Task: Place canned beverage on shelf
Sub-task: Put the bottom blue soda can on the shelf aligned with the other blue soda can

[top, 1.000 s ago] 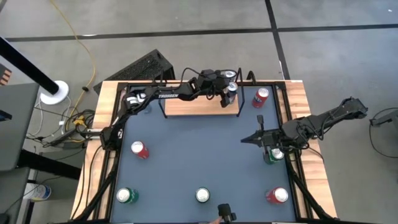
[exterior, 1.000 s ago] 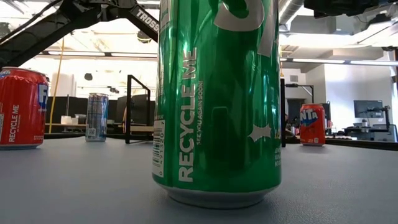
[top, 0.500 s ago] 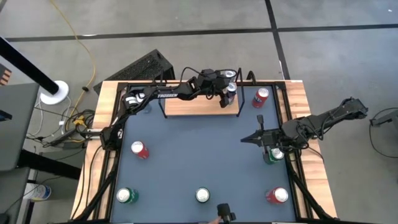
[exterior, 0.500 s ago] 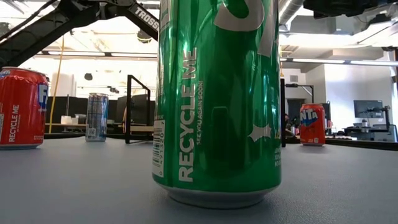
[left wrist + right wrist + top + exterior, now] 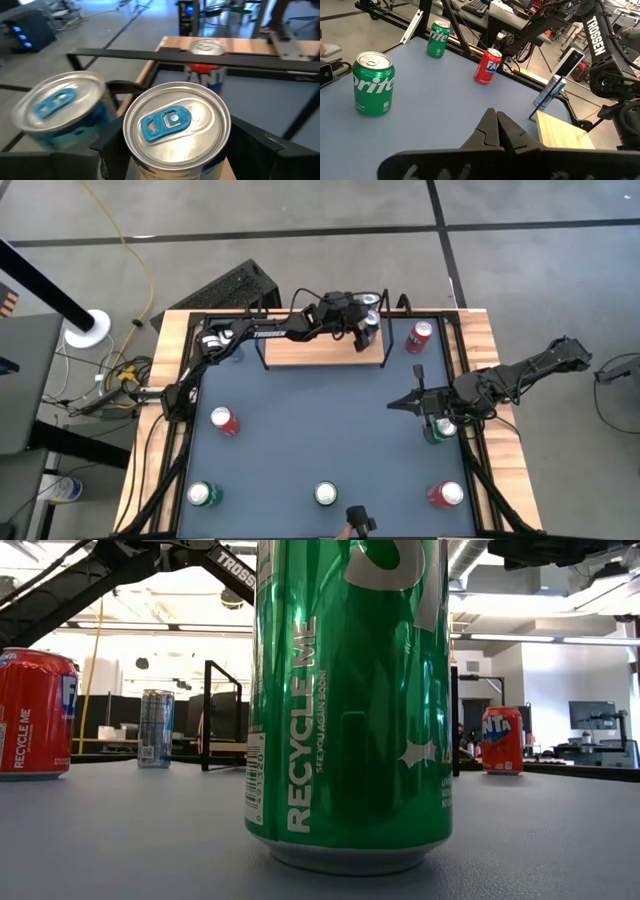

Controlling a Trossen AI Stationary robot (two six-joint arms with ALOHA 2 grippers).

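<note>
Left wrist view, item one: the left gripper (image 5: 172, 150), jaws standing either side of a blue-tabbed can (image 5: 176, 125). Whether they press it or have let go cannot be told here; probably the release stage of placing. A second blue-tabbed can (image 5: 62, 107) stands just beside it, so the placed one is being lined up next to its neighbour.

High view, item two: the shelf (image 5: 322, 350), a light-wood board with wire ends, at twelve o'clock on the surface (image 5: 320, 430). The left gripper (image 5: 365, 330) reaches over the shelf's right end, where the held or just-set can (image 5: 372, 322) sits.

Item three: a red can (image 5: 418, 336) at one o'clock, just off the shelf's right end, on the surface, not yet shelved.

Item four: the right gripper (image 5: 420, 402) at three o'clock, jaws closed on nothing, parked clear of the working arm. A green can (image 5: 440, 430) stands near it.

Item five: remaining stock along the near edge: green can (image 5: 203, 495) at seven o'clock, centre can (image 5: 326, 494) at six, red can (image 5: 446, 494) at five; another red one (image 5: 224, 420) at nine.
</note>
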